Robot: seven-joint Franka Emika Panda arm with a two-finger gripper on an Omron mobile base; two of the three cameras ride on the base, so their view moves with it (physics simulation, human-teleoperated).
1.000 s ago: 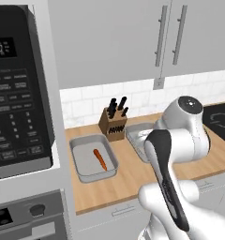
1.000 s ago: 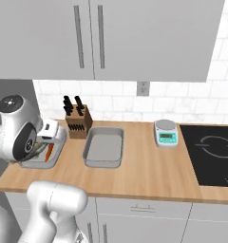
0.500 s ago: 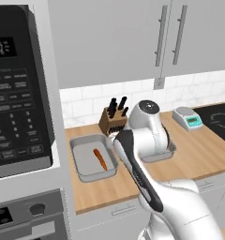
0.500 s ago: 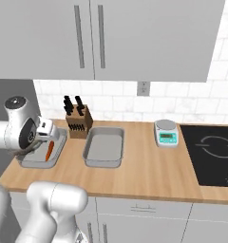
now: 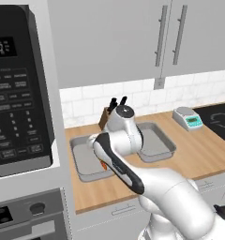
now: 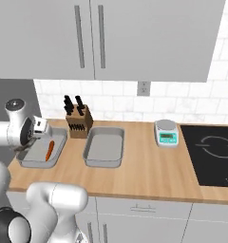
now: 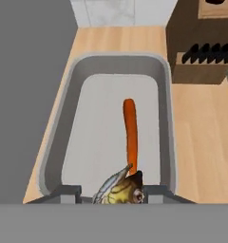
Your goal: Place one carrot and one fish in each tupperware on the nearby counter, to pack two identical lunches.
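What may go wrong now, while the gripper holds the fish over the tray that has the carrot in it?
The fish sits between the gripper fingers above the near rim of the left tupperware. Released here, it might catch the rim and slide onto the counter. It could also drop on the carrot and knock it. The knife block stands close beside the tray, so a wide swing may hit it.

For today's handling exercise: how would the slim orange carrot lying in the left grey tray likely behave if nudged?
The slim orange carrot looks round and tapered, so it would probably roll in a curve. The left grey tray has a raised rim, likely stopping it. It appears stiff.
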